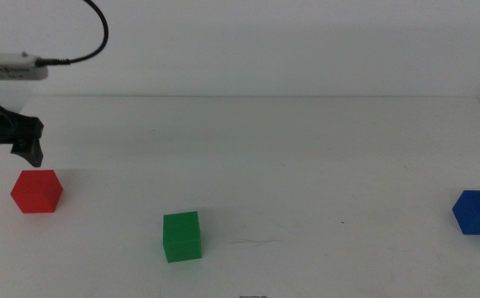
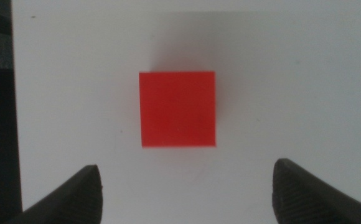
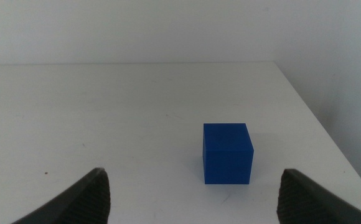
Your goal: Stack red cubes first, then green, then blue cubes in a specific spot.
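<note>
The red cube [image 1: 36, 191] sits near the table's left edge. My left gripper [image 1: 26, 142] hovers just above and behind it. In the left wrist view the red cube [image 2: 178, 109] lies straight below, centred ahead of the left gripper [image 2: 187, 193], whose jaws stand wide open and hold nothing. The green cube [image 1: 181, 236] rests at the front, left of centre. The blue cube [image 1: 478, 212] is at the far right. In the right wrist view the blue cube [image 3: 228, 153] stands ahead of my right gripper [image 3: 193, 196], which is open and empty. The right arm is out of the middle view.
The white table's left edge [image 2: 14, 112] runs close beside the red cube. Its right edge [image 3: 317, 124] passes near the blue cube. A black cable [image 1: 99, 33] loops above the left arm's white camera mount [image 1: 12, 66].
</note>
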Controlling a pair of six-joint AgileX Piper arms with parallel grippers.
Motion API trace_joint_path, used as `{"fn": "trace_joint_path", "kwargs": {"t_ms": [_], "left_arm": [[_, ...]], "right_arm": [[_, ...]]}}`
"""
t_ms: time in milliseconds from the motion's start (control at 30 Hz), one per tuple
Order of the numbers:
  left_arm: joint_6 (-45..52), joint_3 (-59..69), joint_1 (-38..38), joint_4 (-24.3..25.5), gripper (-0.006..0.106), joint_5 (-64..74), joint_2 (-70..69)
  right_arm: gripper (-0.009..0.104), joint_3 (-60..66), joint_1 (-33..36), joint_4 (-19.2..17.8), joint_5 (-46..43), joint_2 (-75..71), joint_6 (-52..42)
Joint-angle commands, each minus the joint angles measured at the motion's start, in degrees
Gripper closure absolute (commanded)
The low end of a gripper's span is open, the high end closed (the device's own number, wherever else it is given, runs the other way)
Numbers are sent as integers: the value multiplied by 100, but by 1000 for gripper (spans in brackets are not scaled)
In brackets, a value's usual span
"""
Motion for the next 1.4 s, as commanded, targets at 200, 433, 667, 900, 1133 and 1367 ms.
{"fn": "trace_joint_path", "kwargs": {"t_ms": [200, 433, 667, 900, 1133, 1367], "left_arm": [[231, -563, 77, -67, 7, -153, 670], [442, -755, 77, -218, 7, -312, 1213], [535, -755, 77, -280, 7, -481, 1601], [535, -755, 77, -286, 17, -496, 1749], [365, -755, 77, -321, 55, -413, 1719], [98, -755, -31, -346, 86, -36, 1226]], "right_arm": [[22, -100, -25, -55, -444, -133, -65], [22, -100, -25, -55, -444, -133, -65], [22, -100, -25, -55, -444, -133, -65], [22, -100, -25, -55, -444, -133, -65], [22, -100, -25, -55, -444, -133, -65], [22, -100, -25, -55, -444, -133, -65]]}}
